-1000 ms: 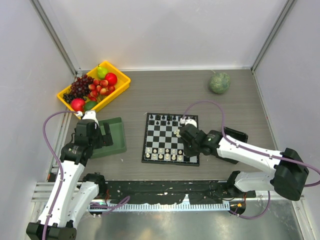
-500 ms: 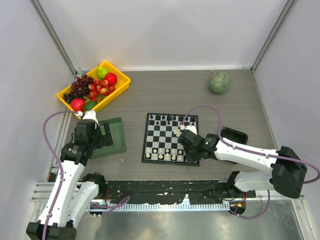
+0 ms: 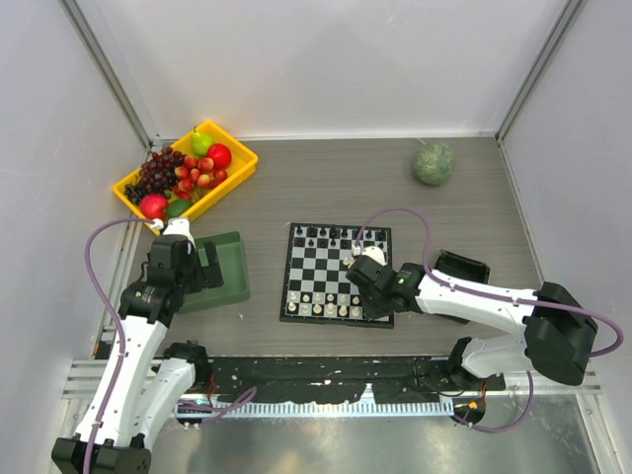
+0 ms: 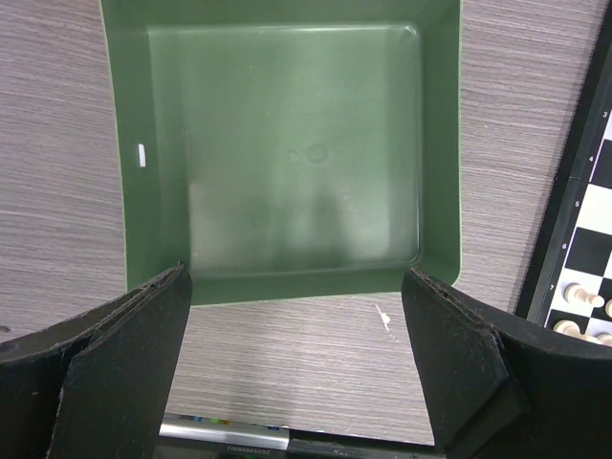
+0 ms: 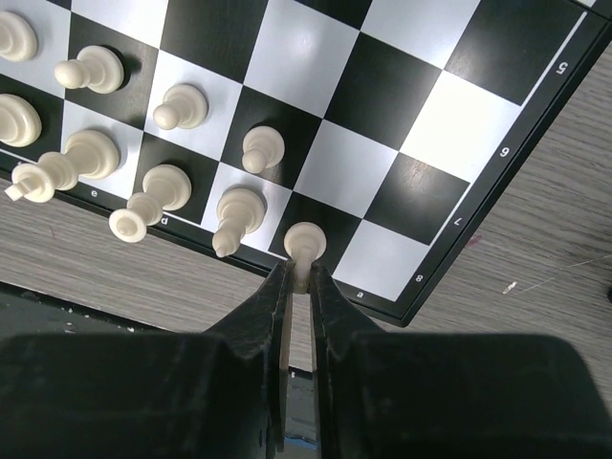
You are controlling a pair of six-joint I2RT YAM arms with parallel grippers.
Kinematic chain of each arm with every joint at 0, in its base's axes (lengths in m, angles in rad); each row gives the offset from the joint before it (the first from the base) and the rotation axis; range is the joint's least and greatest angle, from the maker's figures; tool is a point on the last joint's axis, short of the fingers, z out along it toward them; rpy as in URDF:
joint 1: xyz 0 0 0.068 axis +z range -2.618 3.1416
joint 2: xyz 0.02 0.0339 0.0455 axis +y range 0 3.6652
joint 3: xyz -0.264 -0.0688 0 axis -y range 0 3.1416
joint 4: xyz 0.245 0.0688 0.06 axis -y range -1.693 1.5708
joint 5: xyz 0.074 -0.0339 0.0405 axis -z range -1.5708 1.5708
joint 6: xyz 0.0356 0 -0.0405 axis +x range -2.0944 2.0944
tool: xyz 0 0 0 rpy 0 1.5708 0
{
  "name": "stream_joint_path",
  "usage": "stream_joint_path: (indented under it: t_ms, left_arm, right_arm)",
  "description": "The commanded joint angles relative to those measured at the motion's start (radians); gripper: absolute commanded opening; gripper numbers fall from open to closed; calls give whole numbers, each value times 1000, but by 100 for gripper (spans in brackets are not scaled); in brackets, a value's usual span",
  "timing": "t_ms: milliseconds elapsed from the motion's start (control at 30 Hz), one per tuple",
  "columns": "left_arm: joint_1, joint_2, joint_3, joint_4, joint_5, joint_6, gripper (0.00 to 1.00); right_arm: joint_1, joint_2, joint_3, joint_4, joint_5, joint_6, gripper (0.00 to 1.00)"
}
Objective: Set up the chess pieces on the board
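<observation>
The board (image 3: 331, 265) lies mid-table, with black chess pieces (image 3: 326, 234) along its far row and cream-white ones (image 3: 324, 304) along the near rows. My right gripper (image 3: 363, 288) hovers over the board's near right part. In the right wrist view that gripper (image 5: 300, 273) is shut on the stem of a white back-row piece, over a black edge square near the corner of the board (image 5: 382, 96), beside other white pieces (image 5: 182, 105). My left gripper (image 3: 200, 261) stands open and holds nothing, above the near rim of a green tray (image 4: 440, 143); nothing lies inside the tray.
A yellow bin (image 3: 133, 193) of fruit stands at the far left. A green round object (image 3: 434, 163) lies at the far right. A black block (image 3: 464, 265) sits right of the board. The board's edge (image 4: 593, 191) shows right of the tray.
My right gripper has moved toward the board's near edge with the white back-row piece still in it. The left arm has not moved.
</observation>
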State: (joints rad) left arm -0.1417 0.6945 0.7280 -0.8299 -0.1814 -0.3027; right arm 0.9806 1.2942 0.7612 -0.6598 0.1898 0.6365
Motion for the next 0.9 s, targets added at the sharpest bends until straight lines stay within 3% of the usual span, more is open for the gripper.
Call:
stream_joint_path:
  t_ms: [0,333,567,867]
  left_arm:
    - [4,2,39,6,10,5,99]
    - [4,0,39,5,14,5,99]
    - [4,0,39,6,14,5,99]
    - [4,-3,39,5,17,7,99]
  right_arm:
    - [4,13,24,11,45,20,8]
    - [4,-15,6,12,42,14,11]
    - [4,-38,10,38,19,5,28]
    - [3,-79,56,19,20,11,35]
